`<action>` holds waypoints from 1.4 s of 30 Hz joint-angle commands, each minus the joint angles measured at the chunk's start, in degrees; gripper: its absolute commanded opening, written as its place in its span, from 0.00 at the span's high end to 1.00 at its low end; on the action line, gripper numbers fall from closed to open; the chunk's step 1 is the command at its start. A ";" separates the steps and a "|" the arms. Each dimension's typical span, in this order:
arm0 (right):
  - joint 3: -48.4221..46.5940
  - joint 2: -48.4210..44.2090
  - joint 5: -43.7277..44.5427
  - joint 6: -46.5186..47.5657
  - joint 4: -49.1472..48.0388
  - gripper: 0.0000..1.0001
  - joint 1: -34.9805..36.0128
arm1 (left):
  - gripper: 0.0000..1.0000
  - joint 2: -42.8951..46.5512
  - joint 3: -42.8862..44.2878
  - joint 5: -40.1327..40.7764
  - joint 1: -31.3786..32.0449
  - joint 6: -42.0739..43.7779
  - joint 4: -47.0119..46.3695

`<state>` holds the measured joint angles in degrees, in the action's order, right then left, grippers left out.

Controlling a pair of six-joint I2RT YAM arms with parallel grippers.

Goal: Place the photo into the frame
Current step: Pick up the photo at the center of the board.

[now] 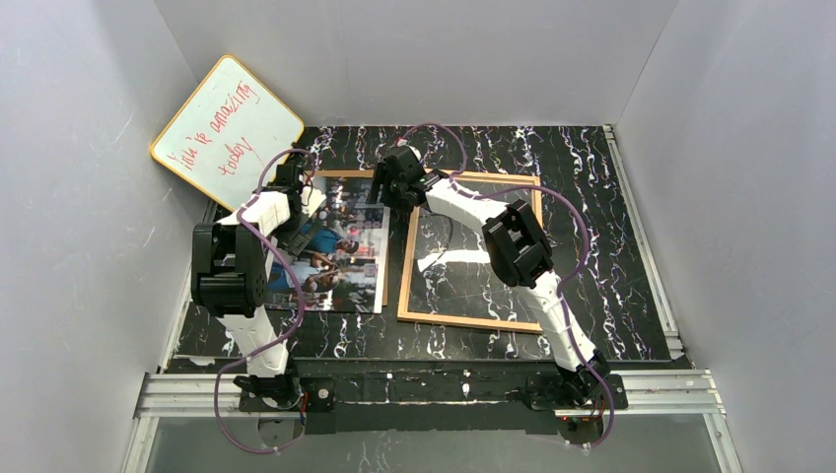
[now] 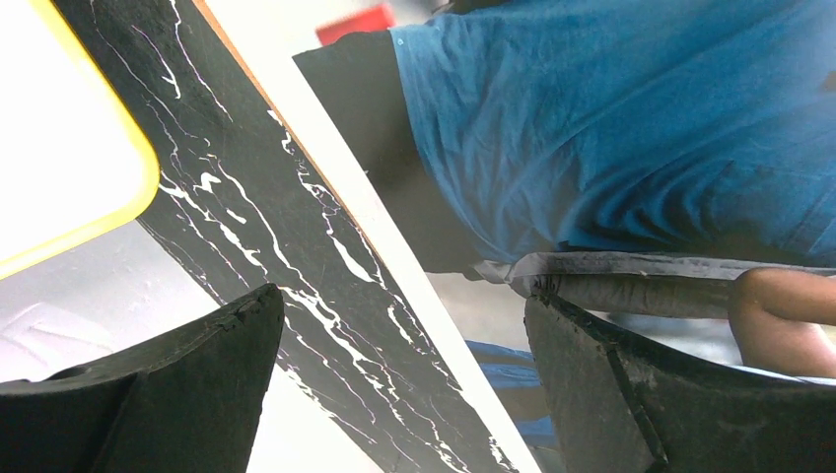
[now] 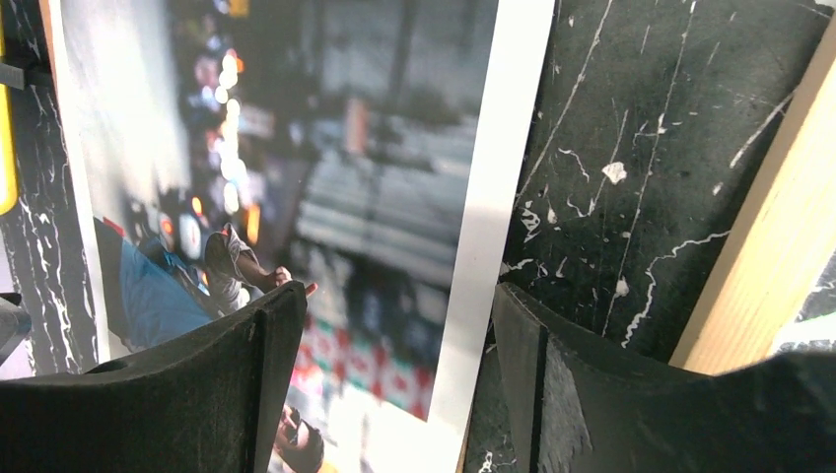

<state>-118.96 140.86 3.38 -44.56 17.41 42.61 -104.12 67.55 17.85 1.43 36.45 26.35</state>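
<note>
Both released, the left gripper (image 2: 399, 305) and right gripper (image 3: 399, 296) are straddling borders of the glossy rectangular photo (image 3: 375, 148); the thin light-wood frame (image 3: 779, 246) is lying outside the right fingers.

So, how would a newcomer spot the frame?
On the black marbled table, look just right of centre. The frame is the thin light-wood rectangle lying flat; unlike the photo beside it, the marbling shows through it.

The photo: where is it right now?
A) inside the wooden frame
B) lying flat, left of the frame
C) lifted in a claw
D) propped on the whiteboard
B: the overhead view shows the photo lying flat, picture up, left of the frame.
</note>
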 commanded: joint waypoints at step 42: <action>0.25 -4.99 2.04 9.50 -3.63 0.49 5.31 | 0.10 -2.86 -1.58 -2.54 0.71 -0.15 1.14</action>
<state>-118.52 137.73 5.78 -35.57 16.95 48.51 -104.53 67.55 19.44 1.89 37.36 26.35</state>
